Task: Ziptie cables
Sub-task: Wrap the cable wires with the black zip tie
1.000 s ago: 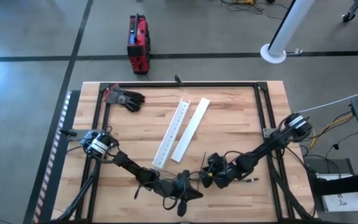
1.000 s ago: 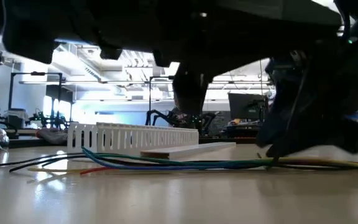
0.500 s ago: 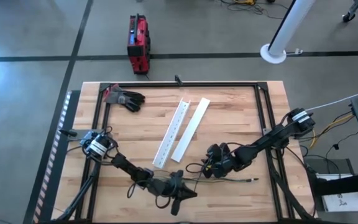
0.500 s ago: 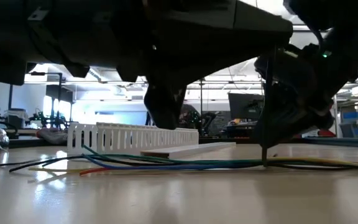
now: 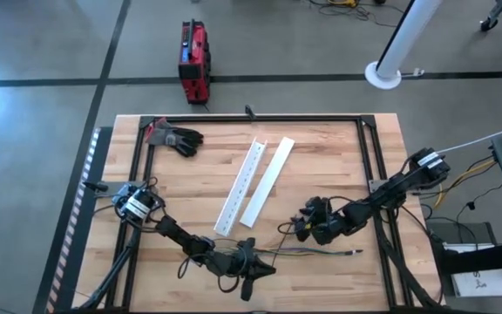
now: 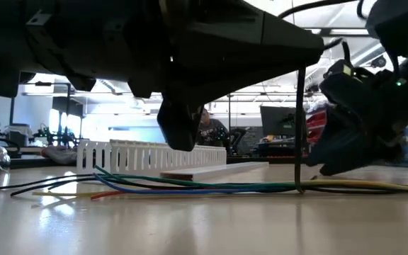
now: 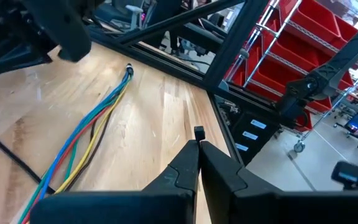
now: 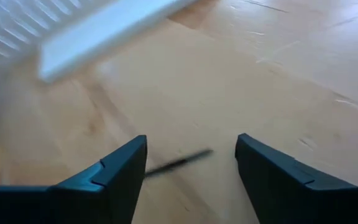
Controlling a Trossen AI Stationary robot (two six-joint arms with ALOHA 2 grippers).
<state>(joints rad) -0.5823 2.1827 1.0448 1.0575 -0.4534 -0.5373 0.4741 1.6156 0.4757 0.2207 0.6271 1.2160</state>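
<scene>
High view: left hand point(image 5: 256, 264) clenched, holding a black zip tie, beside cables point(image 5: 308, 253) on counter point(image 5: 321, 157); right hand point(image 5: 301, 228) released, above cables.

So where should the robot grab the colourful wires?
Probably around the middle of the bundle, coming straight down from above. The cables lie flat on the table and run close together there, so open fingers could straddle them all at once. Toward one end they fan apart, and a grip there would likely miss some.
</scene>
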